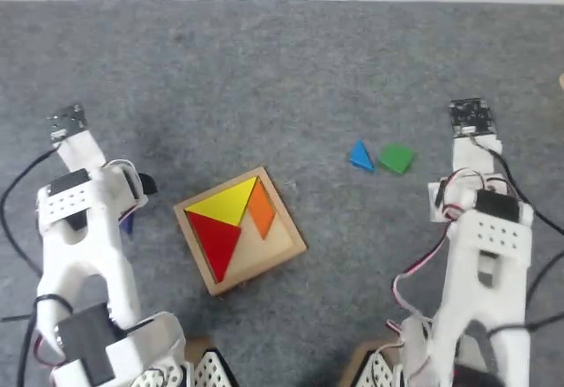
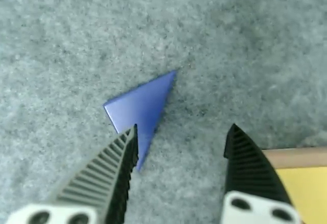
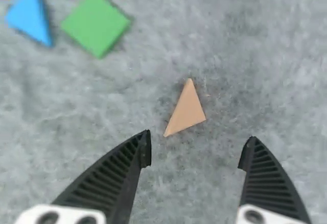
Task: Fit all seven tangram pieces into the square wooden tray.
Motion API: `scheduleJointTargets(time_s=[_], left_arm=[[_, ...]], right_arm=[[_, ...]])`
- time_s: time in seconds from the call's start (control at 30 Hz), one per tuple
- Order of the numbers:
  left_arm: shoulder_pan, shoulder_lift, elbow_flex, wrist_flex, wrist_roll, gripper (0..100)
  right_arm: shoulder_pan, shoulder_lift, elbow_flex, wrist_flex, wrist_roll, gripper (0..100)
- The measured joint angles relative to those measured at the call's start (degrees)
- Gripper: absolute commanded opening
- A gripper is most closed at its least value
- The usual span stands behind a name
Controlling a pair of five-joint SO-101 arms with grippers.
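The square wooden tray lies tilted on the grey cloth and holds a yellow triangle, a red triangle and an orange piece. My left gripper hangs open just above a dark blue triangle, left of the tray, whose corner is close by. My right gripper is open over a small tan triangle. A light blue triangle and a green square lie side by side right of the tray.
The left arm stands at the table's left and the right arm at its right, with cables trailing from both. Grey cloth stretches bare behind the tray to the far edge.
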Motion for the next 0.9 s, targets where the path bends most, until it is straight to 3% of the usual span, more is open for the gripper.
scheduleJointTargets(time_s=[0.17,0.4,0.9], left_arm=[[-0.2,0.0,0.0,0.0,0.0,26],[-0.2,0.0,2.5,-2.6,0.0,26],[-1.8,0.0,4.0,-4.3,0.0,26]], right_arm=[[0.8,9.2,0.0,-4.7,-2.0,28.8],[0.8,10.6,0.0,-7.3,-6.3,28.8],[0.7,25.6,-3.7,-12.8,-5.6,28.7]])
